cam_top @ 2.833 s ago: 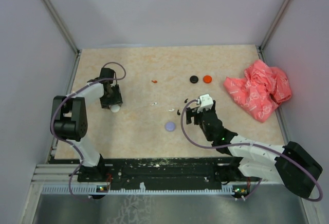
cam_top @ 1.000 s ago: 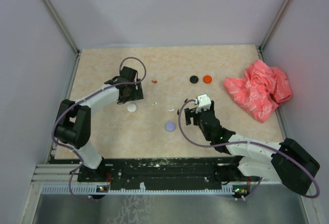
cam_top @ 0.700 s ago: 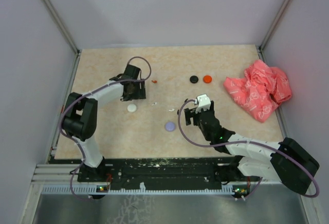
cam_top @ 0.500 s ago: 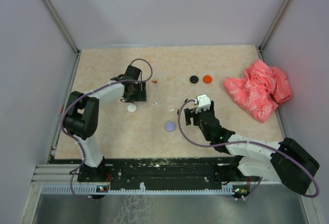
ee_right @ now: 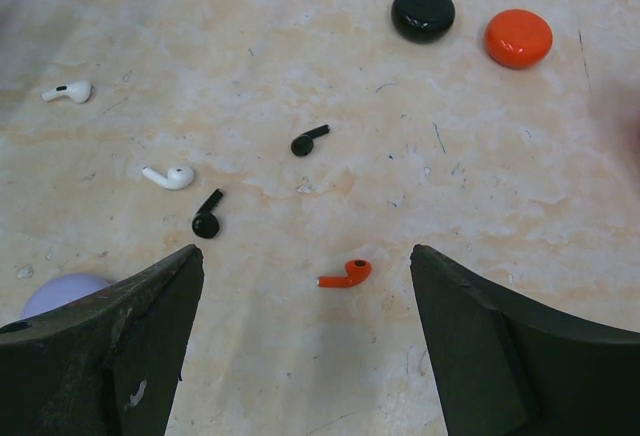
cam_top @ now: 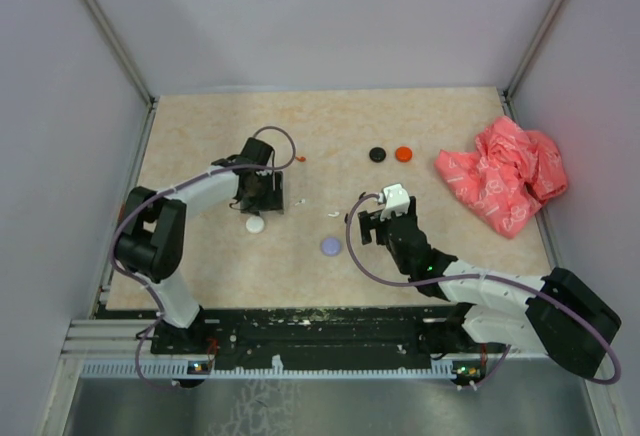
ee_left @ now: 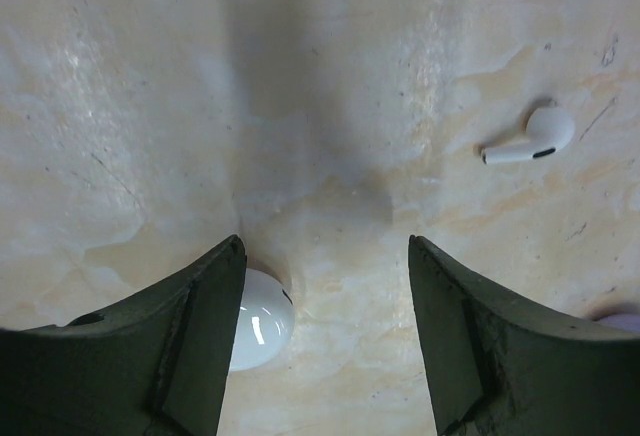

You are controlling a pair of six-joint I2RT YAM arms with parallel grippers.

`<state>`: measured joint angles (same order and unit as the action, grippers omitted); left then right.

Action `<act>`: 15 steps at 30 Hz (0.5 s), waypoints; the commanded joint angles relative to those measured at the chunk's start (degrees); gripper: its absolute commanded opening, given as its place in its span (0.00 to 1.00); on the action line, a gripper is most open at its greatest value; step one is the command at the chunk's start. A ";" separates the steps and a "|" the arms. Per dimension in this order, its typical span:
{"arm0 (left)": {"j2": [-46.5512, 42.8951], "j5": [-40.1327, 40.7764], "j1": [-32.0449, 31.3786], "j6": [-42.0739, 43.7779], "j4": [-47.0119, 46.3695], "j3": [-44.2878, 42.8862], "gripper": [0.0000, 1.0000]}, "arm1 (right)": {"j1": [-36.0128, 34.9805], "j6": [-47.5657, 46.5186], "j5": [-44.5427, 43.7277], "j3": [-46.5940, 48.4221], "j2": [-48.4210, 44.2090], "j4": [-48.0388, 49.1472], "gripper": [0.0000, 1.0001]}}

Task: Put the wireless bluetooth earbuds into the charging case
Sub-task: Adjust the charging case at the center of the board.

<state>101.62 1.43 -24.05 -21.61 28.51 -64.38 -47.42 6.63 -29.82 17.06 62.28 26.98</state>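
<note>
Pale, blotchy worktop (cam_top: 200, 126) sits inside a booth with plain grey walls (cam_top: 330, 16). Tiny earbuds (ee_right: 207, 218) lie loose on it, and none of them is held. Two white earbuds (ee_right: 170, 176), two black earbuds (ee_right: 310, 141) and a red earbud (ee_right: 345, 274) lie near the lilac round disc (cam_top: 331, 246), beyond it or beside it on the right. A second red earbud (cam_top: 300, 158) lies further off, beyond the lilac disc and a bit to the left. Left of the lilac disc sits a white round disc (cam_top: 255, 223). The left fingers (cam_top: 262, 199) hang over its far edge, spread apart with only bare worktop between them, and the white disc peeks out from behind one finger. Close by on the right of the lilac disc, the right fingers (cam_top: 370, 228) stand wide and hold nothing. Beyond the lilac disc and to the right, a black disc (cam_top: 377, 154) and an orange disc (cam_top: 403, 153) lie side by side. Far to the right of it is a crumpled pink bag (cam_top: 505, 174).
</note>
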 commanded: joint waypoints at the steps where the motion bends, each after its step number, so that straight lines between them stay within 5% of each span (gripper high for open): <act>1: -3.57 -1.60 -1.19 -1.05 1.10 2.51 0.71 | 0.56 0.14 -0.09 3.30 0.16 1.50 0.84; 15: -13.10 4.74 -2.50 -6.44 2.02 6.71 0.80 | 0.58 0.07 -0.17 3.50 0.25 1.21 0.84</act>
<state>93.62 2.11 -26.39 -23.81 29.32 -59.33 -47.42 6.63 -29.82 17.80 62.35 26.61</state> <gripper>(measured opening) 0.783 0.840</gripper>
